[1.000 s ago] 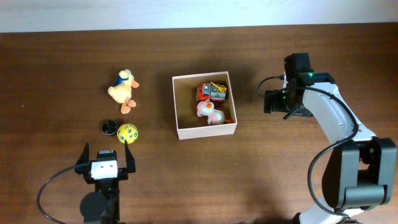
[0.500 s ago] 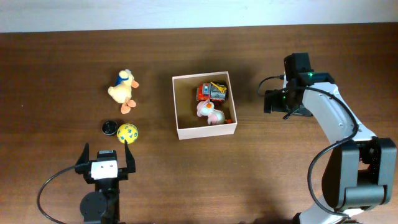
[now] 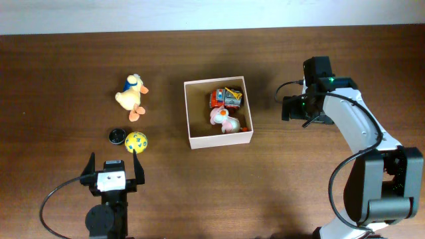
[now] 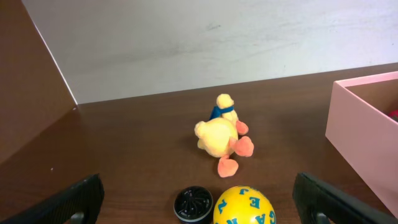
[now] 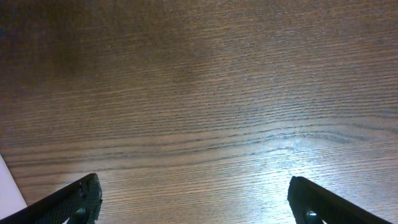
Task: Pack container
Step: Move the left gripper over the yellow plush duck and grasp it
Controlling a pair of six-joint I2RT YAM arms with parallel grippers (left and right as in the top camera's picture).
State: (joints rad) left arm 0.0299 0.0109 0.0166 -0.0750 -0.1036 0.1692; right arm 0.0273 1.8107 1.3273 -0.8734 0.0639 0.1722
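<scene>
Nothing has moved since a second ago: left hand and right hand both idle, spread wide, holding nothing. Box sits mid-surface, truck and pink toy already packed. Duck, ball and cap wait loose just ahead of the left hand, with the box well off to its front-right and near the right hand's left.

**A Brown Table With Four Things on It**

The table was made of dark brown wood. A square white box sat near the middle of it. Well apart from the box, a yellow toy duck with orange feet lay on the wood. Near the duck was a yellow ball with blue letters. A small black round thing sat just beside the ball.
</scene>
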